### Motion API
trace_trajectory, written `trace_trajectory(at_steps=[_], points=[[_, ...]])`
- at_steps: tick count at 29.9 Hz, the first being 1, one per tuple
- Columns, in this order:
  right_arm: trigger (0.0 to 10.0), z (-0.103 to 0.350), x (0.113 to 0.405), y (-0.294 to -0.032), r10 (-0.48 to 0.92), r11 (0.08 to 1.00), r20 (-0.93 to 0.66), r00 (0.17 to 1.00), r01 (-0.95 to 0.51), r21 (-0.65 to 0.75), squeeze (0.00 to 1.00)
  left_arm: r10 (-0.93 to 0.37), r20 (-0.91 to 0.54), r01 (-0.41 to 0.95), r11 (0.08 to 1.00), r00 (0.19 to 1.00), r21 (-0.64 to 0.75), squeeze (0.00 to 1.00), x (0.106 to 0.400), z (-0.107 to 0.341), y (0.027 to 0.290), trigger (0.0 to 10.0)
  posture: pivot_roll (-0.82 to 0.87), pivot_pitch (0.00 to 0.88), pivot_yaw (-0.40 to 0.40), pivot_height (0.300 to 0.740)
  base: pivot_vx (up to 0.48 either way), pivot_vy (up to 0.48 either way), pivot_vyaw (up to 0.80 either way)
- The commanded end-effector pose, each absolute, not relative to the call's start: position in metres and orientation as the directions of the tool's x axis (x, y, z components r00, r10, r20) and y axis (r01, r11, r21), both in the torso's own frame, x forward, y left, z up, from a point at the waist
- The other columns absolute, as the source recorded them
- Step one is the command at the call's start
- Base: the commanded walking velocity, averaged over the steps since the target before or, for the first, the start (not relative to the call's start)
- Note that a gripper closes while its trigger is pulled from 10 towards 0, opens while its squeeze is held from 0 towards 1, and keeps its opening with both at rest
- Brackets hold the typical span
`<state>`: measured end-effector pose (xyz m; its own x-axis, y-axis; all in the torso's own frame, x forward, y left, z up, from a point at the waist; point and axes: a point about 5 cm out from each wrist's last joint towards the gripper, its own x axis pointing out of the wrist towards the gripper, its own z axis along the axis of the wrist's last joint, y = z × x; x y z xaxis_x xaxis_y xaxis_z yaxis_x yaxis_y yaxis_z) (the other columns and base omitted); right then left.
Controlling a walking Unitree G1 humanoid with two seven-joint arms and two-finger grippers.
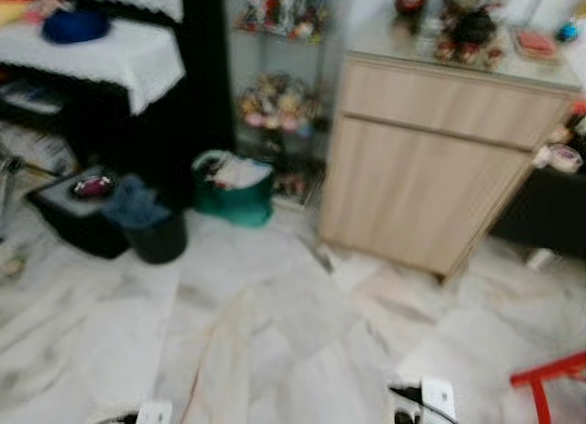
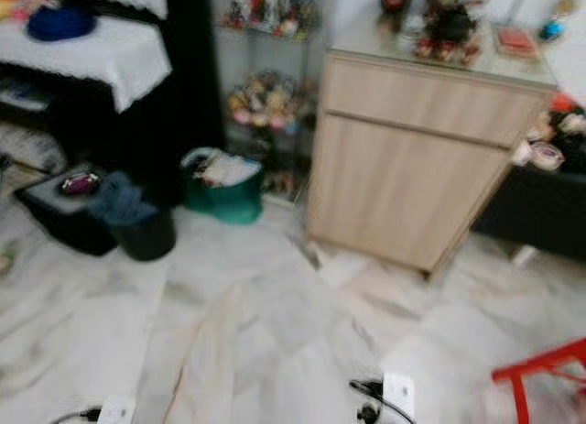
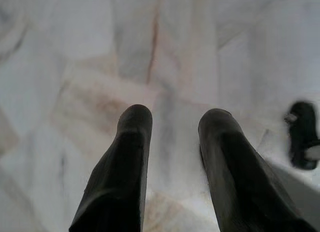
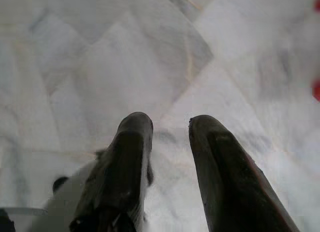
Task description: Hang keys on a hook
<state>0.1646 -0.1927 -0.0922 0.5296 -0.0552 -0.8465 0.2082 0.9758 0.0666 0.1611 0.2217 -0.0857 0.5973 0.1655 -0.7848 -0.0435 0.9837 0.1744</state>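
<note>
far left, a white-draped tabletop [image 1: 128, 53]; right of it a black bin [image 1: 156, 236], green basket [image 1: 233, 190], wooden cabinet [image 1: 430, 168]. left claw [image 3: 170, 122] and right claw [image 4: 167, 124] hang spread over the marble floor [image 1: 275, 332], empty. keys and hook unseen; keys likely light, jangly, best pinched by the ring.

Motion blur softens both head views: the clutter on the top of the light wood cabinet [image 1: 430, 177] reads only as dark and red shapes, too smeared to identify. A red frame [image 1: 548, 380] is cut off at the right edge. Contents of the green bin [image 1: 233, 190] beside the black bin [image 1: 156, 232] stay indistinct. Shelf ornaments [image 1: 275, 103] blur into coloured patches.
</note>
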Motion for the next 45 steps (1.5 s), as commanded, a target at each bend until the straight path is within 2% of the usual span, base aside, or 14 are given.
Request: trace_trajectory(at_steps=[1, 18, 33, 45], points=[[10.0, -0.0909, 0.1682, -0.1907, -0.052, 0.972, -0.84, 0.541, 0.221, 0.082, 0.0, 0.184, -0.8, -0.048, 0.98, 0.571, 0.191, 0.0, 0.1514, -0.0886, 0.2274, 10.0, 0.03, 0.027, -0.013, 0.74, 0.0, 0.0, -0.76], [10.0, -0.0906, 0.1687, -0.1912, -0.051, 0.974, -0.839, 0.542, 0.214, 0.079, 0.0, 0.172, -0.8, -0.043, 0.983, 0.575, 0.18, 0.0, 0.1513, -0.0891, 0.2246, 10.0, 0.03, 0.028, -0.017, 0.74, 0.0, 0.0, -0.75], [10.0, -0.091, 0.1691, -0.1848, -0.052, 0.967, -0.831, 0.554, 0.235, 0.097, 0.0, 0.174, -0.797, -0.031, 0.981, 0.579, 0.191, 0.0, 0.1542, -0.0863, 0.2321, 10.0, 0.04, 0.019, 0.019, 0.74, 0.0, 0.0, 0.0], [10.0, -0.0906, 0.17, -0.1847, -0.057, 0.965, -0.83, 0.555, 0.244, 0.097, 0.0, 0.169, -0.787, -0.011, 0.979, 0.594, 0.201, 0.0, 0.1592, -0.0844, 0.2309, 10.0, 0.04, 0.02, 0.017, 0.74, 0.0, 0.0, 0.0]])
